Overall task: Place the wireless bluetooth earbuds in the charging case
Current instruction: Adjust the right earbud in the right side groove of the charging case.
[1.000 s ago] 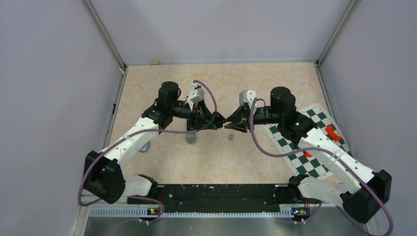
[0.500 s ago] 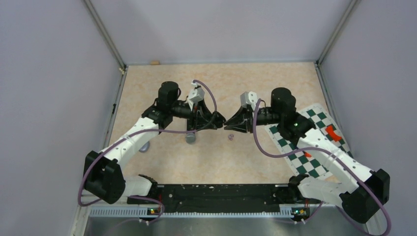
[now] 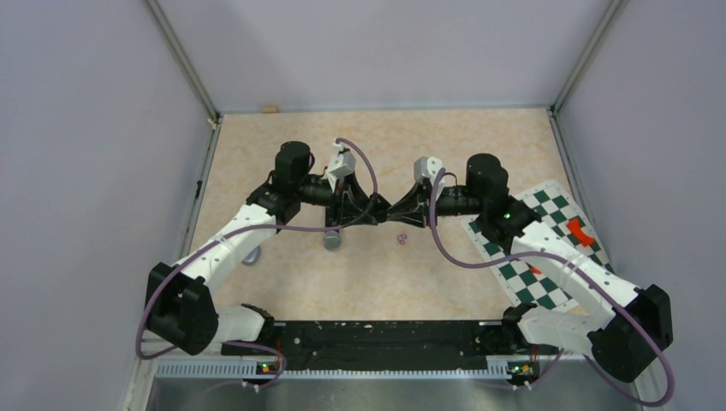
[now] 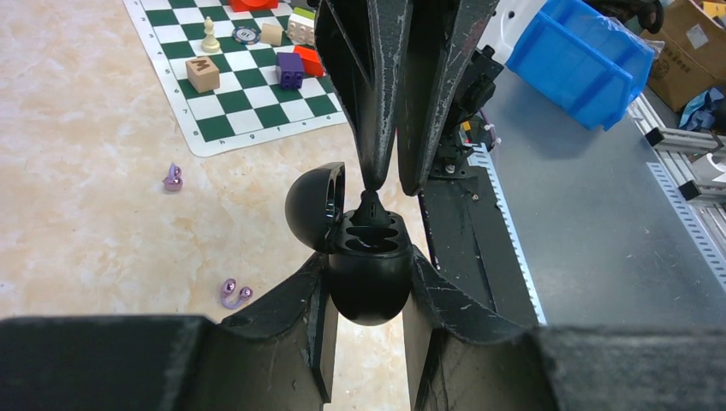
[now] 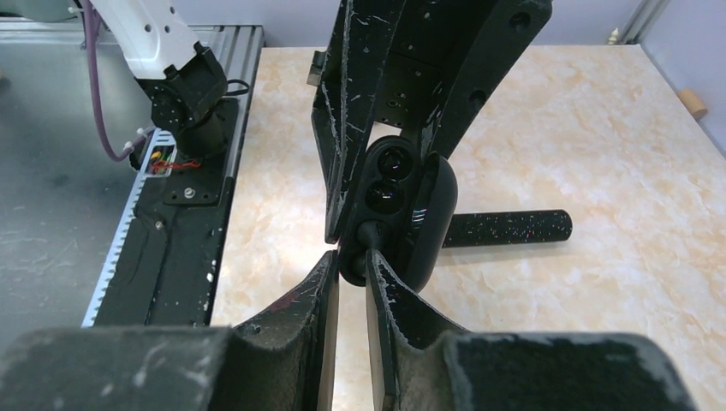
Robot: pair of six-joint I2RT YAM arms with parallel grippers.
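Top external view: we see the left gripper (image 3: 377,214) at the table's middle. Its fingers are clamped around the glossy black round plastic charging case (image 4: 370,287), whose domed lid hangs open toward 9 o'clock in the left wrist view. That grip has not changed over the last second.

The right gripper (image 3: 396,214) is the one that has moved. It has slid toward 9 o'clock until its tips meet the case, and its jaws have narrowed onto a small black curled earbud (image 4: 370,204), which is now at the mouth of the case's sockets. We judge this insertion nearly done: the bud seems to touch a socket but is not yet seated, and the fingers hide part of it.

A purple ring-like piece (image 4: 233,293) lies on the beige marbled tabletop (image 4: 86,214) at 5 o'clock of the case, well apart from it.
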